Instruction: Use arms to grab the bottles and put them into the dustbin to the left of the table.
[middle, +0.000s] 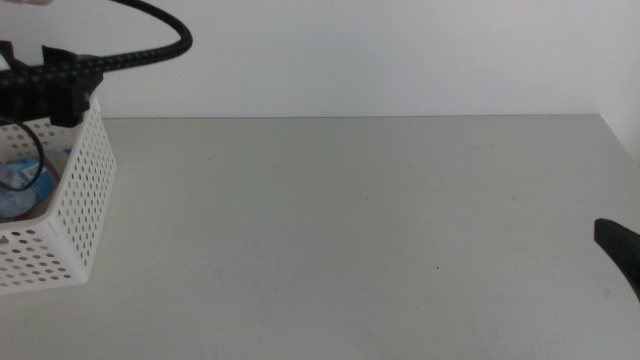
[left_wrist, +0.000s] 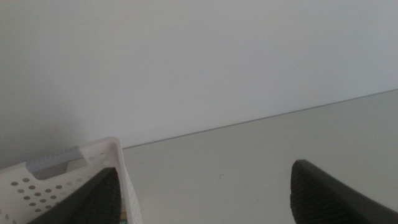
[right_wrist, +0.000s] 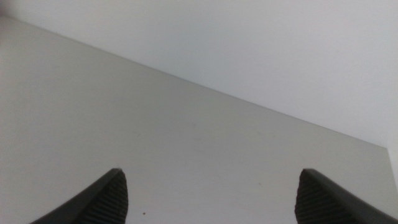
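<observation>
At the table's (middle: 350, 230) left edge sits the white perforated dustbin (middle: 85, 200), something blue (middle: 25, 185) inside it. Above it hangs the left gripper (left_wrist: 202, 186), jaws wide apart and empty. Far right waits the right gripper (right_wrist: 211, 193), likewise spread, holding nothing.

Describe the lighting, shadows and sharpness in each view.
Middle view: soft even light, faint shadow beside the dustbin, sharp table. Left wrist view: the open left pincer looks blurred, dim wall. Right wrist view: the open right pincer is soft-edged, no glare.
</observation>
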